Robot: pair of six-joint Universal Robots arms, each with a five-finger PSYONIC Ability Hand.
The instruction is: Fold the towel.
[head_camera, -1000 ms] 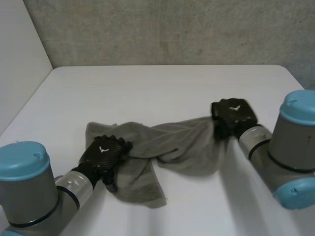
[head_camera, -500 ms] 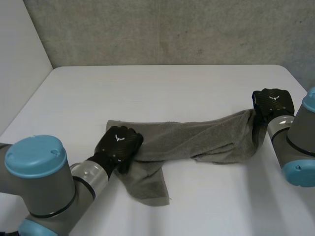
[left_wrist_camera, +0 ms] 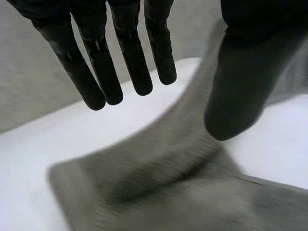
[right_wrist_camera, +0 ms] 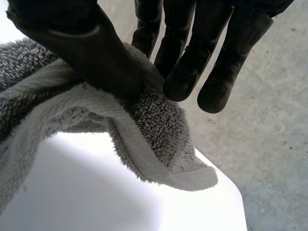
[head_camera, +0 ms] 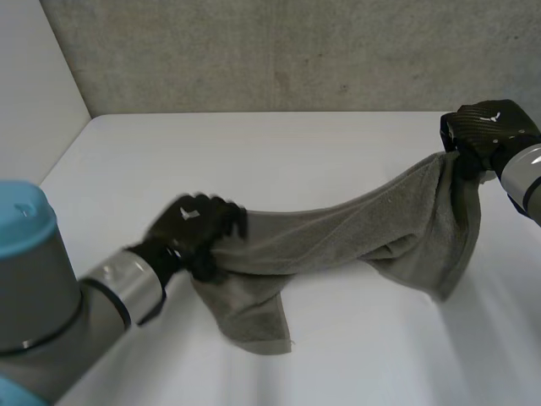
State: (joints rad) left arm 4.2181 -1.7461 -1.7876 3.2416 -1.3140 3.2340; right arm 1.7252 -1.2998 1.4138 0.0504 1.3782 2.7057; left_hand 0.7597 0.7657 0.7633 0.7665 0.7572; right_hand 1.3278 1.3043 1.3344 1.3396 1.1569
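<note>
A grey towel (head_camera: pixel 338 233) stretches across the white table (head_camera: pixel 279 152) from my left hand to my right hand. My right hand (head_camera: pixel 486 127) is raised over the table's far right and pinches one end of the towel (right_wrist_camera: pixel 154 125) between thumb and fingers; that end hangs down from it. My left hand (head_camera: pixel 193 230) is at the towel's bunched left part, near the front. In the left wrist view its fingers (left_wrist_camera: pixel 96 62) are straight and spread from the thumb, above the towel (left_wrist_camera: pixel 168 187), and they grip nothing. A loose flap (head_camera: pixel 254 326) lies on the table below the left hand.
A grey wall (head_camera: pixel 296 51) runs behind the table and a white panel (head_camera: pixel 34 93) closes its left side. The table's right corner (right_wrist_camera: pixel 226 211) lies just under the right hand, with the grey wall (right_wrist_camera: pixel 269 144) past it.
The right hand has risen and moved right and farther back with the towel's end, pulling the towel out long. The left hand has shifted slightly and its fingers have straightened.
</note>
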